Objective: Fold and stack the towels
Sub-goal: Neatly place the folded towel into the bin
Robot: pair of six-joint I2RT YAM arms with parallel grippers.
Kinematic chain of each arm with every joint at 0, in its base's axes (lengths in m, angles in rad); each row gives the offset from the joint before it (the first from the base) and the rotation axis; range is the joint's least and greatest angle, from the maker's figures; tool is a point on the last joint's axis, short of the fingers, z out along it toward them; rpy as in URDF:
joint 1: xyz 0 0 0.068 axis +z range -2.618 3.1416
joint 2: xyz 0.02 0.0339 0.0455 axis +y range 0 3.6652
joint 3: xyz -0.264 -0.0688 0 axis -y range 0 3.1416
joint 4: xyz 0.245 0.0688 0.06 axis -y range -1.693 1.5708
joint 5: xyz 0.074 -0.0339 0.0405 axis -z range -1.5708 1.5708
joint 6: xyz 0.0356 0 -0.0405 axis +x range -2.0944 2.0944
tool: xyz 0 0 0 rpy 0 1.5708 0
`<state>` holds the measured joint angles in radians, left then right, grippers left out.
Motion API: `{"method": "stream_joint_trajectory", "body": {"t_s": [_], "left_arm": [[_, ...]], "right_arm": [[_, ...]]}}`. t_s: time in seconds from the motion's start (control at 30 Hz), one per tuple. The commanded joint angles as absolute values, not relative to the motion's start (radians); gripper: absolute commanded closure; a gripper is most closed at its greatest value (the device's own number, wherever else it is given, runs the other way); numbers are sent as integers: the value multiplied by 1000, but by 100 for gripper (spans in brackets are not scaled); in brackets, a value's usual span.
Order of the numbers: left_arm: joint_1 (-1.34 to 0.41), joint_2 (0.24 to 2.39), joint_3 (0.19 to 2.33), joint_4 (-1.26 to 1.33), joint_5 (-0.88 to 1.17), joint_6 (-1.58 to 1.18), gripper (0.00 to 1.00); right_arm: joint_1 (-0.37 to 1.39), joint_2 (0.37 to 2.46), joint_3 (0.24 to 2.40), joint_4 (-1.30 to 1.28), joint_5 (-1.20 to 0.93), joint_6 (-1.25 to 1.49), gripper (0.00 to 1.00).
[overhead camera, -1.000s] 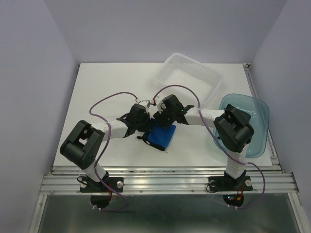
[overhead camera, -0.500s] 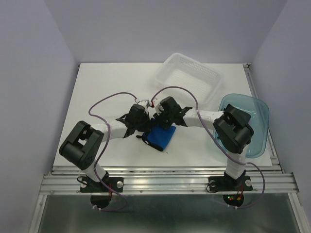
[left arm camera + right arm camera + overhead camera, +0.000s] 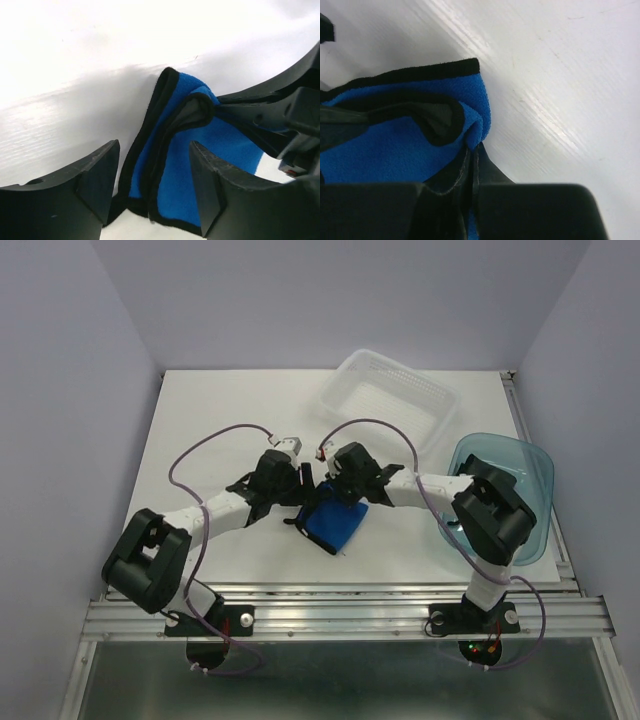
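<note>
White table [image 3: 200, 420] open to the left of the basket [image 3: 332, 392] and on its near side: wide room there for sliding or laying out. Blue-green tray [image 3: 532, 480] right of the basket, hard against the table's right edge, so little room on that side. Blue towel [image 3: 335, 525] folded over, dark edging doubled, lying flat on the basket's near side, toward the arm bases.

Change over the last second — grip swapped. Left claw [image 3: 154, 150], pinched before, now spread, straddling the towel's edge without holding. Right claw [image 3: 472, 170], spread before, now pressed together on the folded corner. Probably means fold secured by the right, left freed to smooth. Claws crowded close — risk of a knock on withdrawal.
</note>
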<state>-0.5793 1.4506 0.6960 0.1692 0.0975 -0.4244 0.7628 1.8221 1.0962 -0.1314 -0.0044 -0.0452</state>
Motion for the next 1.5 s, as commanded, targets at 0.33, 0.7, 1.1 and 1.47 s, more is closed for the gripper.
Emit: {"method": "stream_joint_trajectory", "body": {"t_s": [0.33, 0.7, 1.1, 1.47], "left_arm": [[-572, 1131, 693, 64, -51, -463, 20], [-571, 1062, 655, 61, -95, -460, 18], [-571, 1060, 652, 67, -95, -460, 18], [-571, 1077, 649, 77, -91, -457, 18]], "right_arm": [[758, 1559, 1166, -513, 503, 215, 99], [599, 1342, 1187, -681, 667, 322, 99], [316, 1253, 1218, -534, 542, 328, 99], [103, 1186, 1132, -525, 431, 463, 99]]}}
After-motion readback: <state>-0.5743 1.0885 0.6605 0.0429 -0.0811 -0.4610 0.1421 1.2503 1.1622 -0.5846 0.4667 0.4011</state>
